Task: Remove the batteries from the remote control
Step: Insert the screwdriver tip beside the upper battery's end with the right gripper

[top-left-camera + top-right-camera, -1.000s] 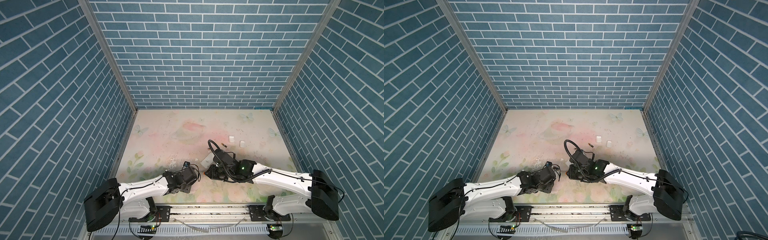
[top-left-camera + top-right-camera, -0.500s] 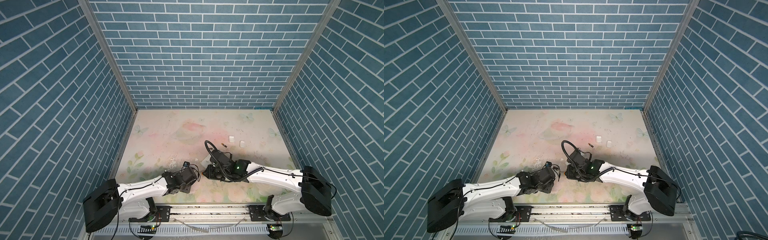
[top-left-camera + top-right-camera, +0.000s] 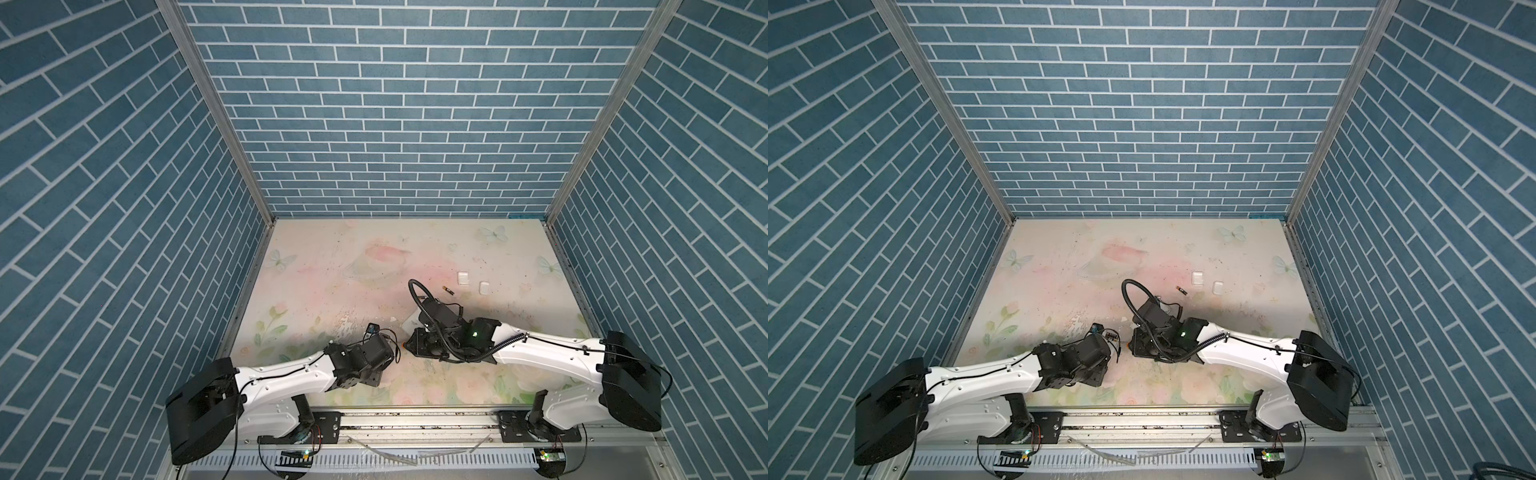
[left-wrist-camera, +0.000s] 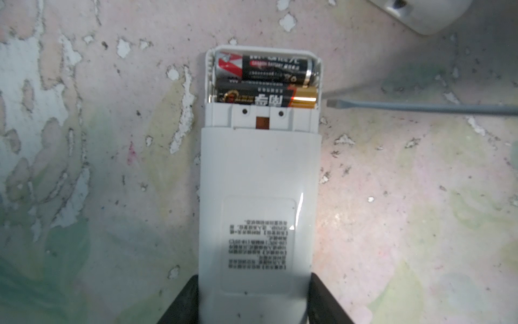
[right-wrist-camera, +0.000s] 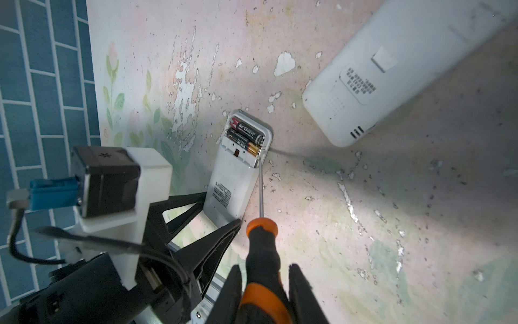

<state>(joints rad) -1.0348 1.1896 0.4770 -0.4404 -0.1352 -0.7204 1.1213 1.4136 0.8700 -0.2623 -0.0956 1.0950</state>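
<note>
**A:** While the left pincer (image 4: 253, 283) is clamping the remote control (image 4: 259, 179) by its near end, where are the batteries sitting?

**B:** Two batteries (image 4: 263, 81) are lying side by side in the uncovered bay, at the end farthest from that pincer. They are looking light, rigid and slick, so I am expecting them to roll. I am favouring a lever at the gold end, then a pinch round the body mid-length.

**A:** And what is happening on the right?

**B:** The right pincer (image 5: 265, 277) is gripping the screwdriver (image 5: 262, 252) by its handle, the blade reaching ahead of it to the bay's corner. The left wrist view is suggesting a sliver of gap there, though I cannot be sure. Both top views are hiding the bay under the arms, yet they are showing a loose battery (image 3: 448, 289) and two white covers (image 3: 463, 277) lying well beyond the right pincer.
</note>
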